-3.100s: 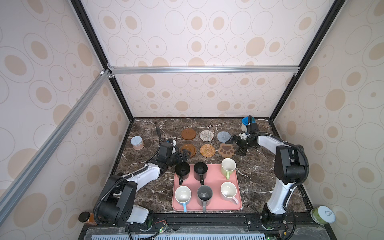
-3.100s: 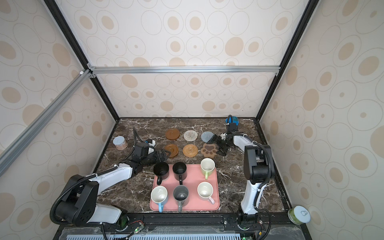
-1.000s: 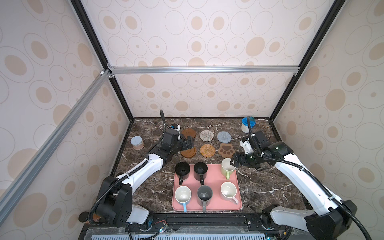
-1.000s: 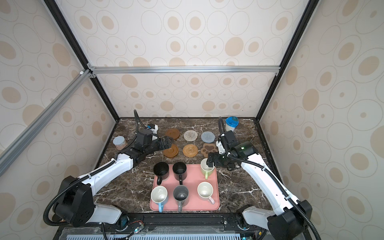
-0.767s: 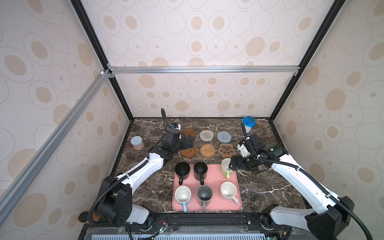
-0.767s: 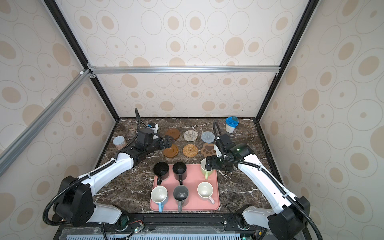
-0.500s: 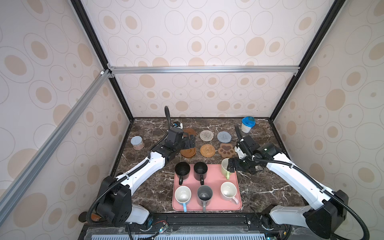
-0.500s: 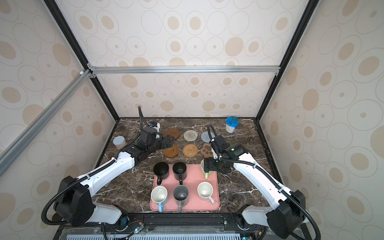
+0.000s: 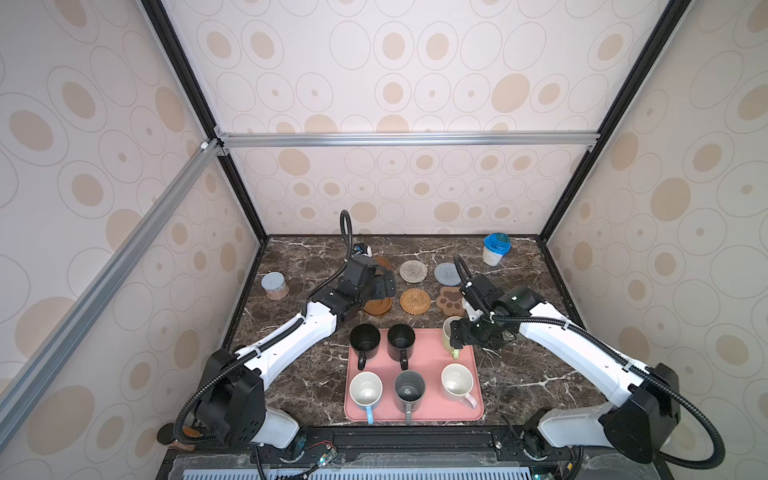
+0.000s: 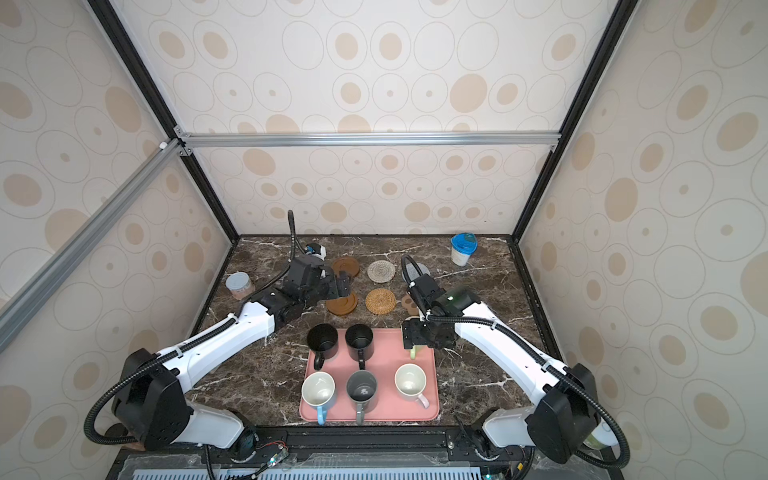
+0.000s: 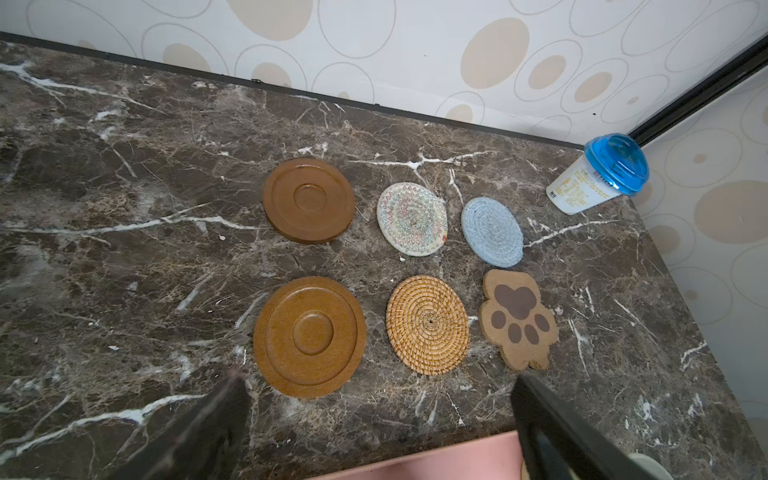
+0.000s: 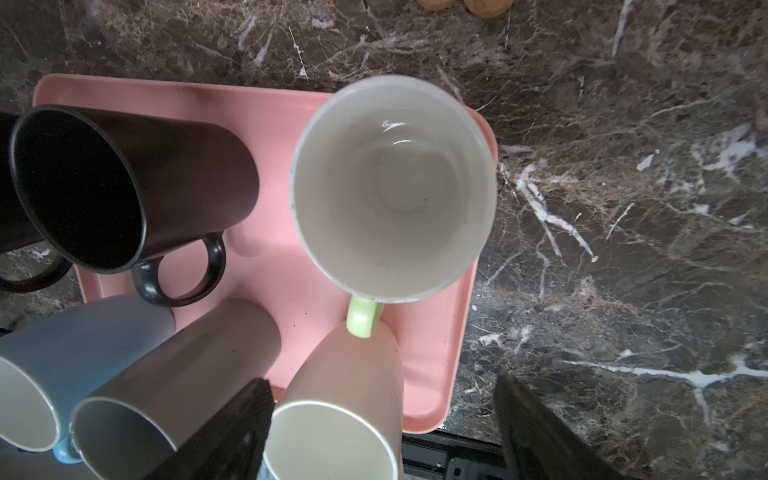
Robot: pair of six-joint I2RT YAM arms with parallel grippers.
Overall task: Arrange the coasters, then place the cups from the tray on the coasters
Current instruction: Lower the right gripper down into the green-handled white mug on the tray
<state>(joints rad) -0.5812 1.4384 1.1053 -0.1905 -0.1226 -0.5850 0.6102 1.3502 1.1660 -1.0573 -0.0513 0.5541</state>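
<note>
Six coasters lie in two rows on the marble: a brown disc (image 11: 308, 199), whitish woven (image 11: 411, 218) and grey-blue (image 11: 492, 230) behind, a second brown disc (image 11: 309, 336), rattan (image 11: 428, 324) and paw (image 11: 517, 318) in front. The pink tray (image 9: 428, 361) holds two black cups (image 9: 365, 338), a light green cup (image 12: 395, 187), a light blue (image 9: 365, 388), a dark grey (image 9: 409, 390) and a pale pink one (image 9: 457, 380). My left gripper (image 9: 380, 286) hovers open over the brown discs. My right gripper (image 9: 461, 336) is open above the green cup.
A blue-lidded white tub (image 9: 494, 249) stands at the back right corner. A grey-lidded jar (image 9: 274, 286) sits by the left wall. Patterned walls close in the table on three sides.
My right gripper has moved toward the front of the table from beside the paw coaster to the green cup, its jaws narrowing a little. My left gripper has edged back over the brown discs.
</note>
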